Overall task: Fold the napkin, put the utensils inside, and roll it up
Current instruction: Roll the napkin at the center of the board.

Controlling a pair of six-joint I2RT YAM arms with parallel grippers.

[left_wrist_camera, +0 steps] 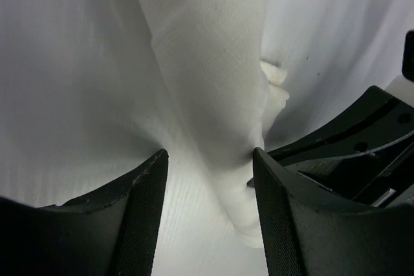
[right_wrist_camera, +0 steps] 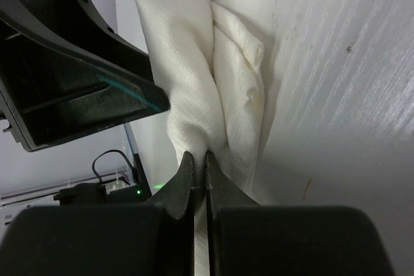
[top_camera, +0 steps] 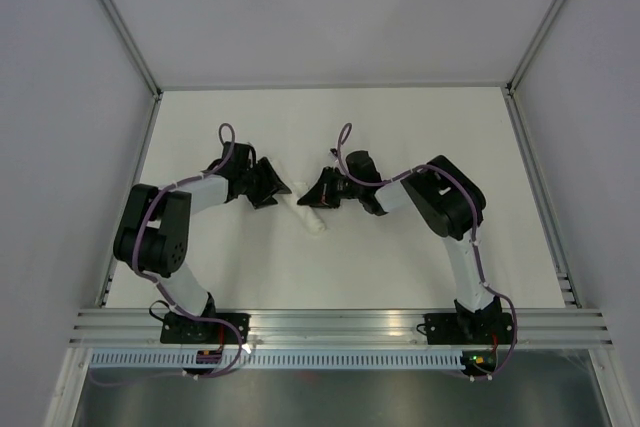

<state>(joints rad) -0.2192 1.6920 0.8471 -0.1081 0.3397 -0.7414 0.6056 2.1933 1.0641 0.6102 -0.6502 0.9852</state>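
Rolled-up napkin, one gripper each side.
L gripper open, astride the roll; R gripper closed, pinching its cloth.

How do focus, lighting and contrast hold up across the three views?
Top view: sharp, even light, but the napkin barely separates from the white table. Left wrist: weave visible, near fingers dark. Right wrist: cloth bright and sharp, claw a dark blur lower down.

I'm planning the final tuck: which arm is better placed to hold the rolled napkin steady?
Right, probably. The right gripper is shut on a fold of the napkin, while the left gripper only straddles the roll with jaws open and must close first.
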